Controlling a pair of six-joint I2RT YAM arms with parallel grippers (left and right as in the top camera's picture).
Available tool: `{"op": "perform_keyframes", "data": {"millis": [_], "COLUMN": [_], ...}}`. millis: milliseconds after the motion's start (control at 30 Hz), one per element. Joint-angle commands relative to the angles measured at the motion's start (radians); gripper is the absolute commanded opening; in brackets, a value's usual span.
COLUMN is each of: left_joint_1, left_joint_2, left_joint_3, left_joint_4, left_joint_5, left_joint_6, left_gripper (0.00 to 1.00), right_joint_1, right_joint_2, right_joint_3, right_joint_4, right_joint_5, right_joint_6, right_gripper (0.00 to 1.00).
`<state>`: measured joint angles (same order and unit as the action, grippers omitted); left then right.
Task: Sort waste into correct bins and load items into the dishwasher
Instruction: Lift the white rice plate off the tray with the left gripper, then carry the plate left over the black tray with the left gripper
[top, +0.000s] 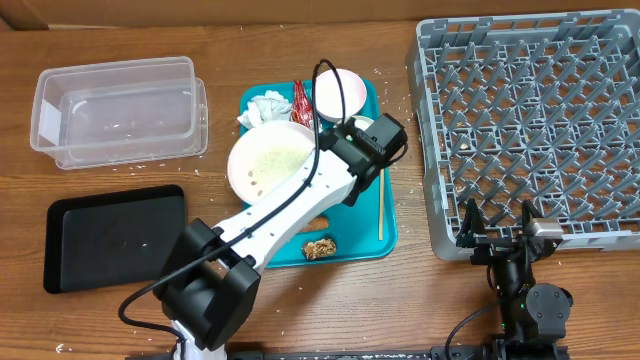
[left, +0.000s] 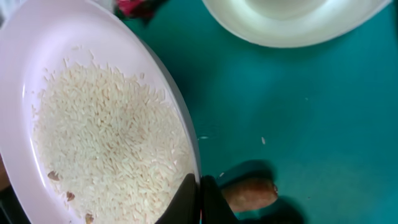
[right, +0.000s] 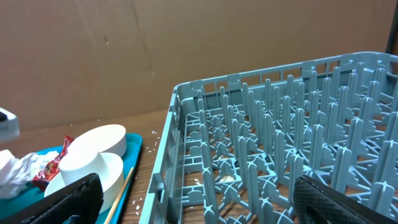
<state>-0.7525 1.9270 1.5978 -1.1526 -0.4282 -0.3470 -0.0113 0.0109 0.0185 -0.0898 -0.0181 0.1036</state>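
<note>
Left gripper (left: 198, 200) first: its fingers are squeezed together right on the rim of the plate (left: 99, 124), and the edge runs in between them, so it looks like a pinch on that rim. The plate is loaded with white rice and is held up above the teal tray (top: 360, 232). Just beside the fingertips, on the tray side, lies the carrot stick (left: 250, 193). Further up the tray there's the white bowl (left: 292, 25), and the red wrapper (left: 134, 6) peeks in past the plate's far edge.

From overhead, the left arm stretches diagonally across the tray. The napkin (top: 262, 108) is at the tray's top-left corner, the pink bowl (top: 338, 90) is at the top, the brown lump (top: 320, 247) is near the bottom edge, and a chopstick (top: 381, 205) lies along the right side.

Off to the left, the clear tub (top: 118, 105) and the black tray (top: 115, 235) sit on the table, well apart from the action.

Right gripper (top: 497, 232): spread wide and holding nothing, parked at the near edge of the rack (top: 530, 110).
</note>
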Motion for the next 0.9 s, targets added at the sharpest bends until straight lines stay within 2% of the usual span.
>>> {"op": "perform_keyframes", "data": {"millis": [0, 300, 567, 867], "left_joint_1": [0.037, 0.130, 0.222, 0.383], "left_joint_2": [0.001, 0.001, 0.001, 0.001], "left_joint_3": [0.077, 0.200, 0.254, 0.285], "left_joint_4": [-0.050, -0.155, -0.153, -0.146], "left_joint_5": [-0.054, -0.045, -0.039, -0.014], "left_joint_6": [-0.097, -0.126, -0.119, -0.069], "left_gripper": [0.04, 0.04, 0.04, 0.04], "right_joint_1": [0.005, 0.005, 0.005, 0.005], "right_joint_2": [-0.008, -0.008, -0.008, -0.008], "right_joint_3": [-0.010, -0.010, -0.010, -0.010], "right_joint_4": [0.006, 0.006, 0.006, 0.006], "right_joint_5": [0.010, 0.010, 0.010, 0.010], "right_joint_6": [-0.006, -0.006, -0.006, -0.006], "right_gripper": [1.00, 1.00, 1.00, 1.00]}}
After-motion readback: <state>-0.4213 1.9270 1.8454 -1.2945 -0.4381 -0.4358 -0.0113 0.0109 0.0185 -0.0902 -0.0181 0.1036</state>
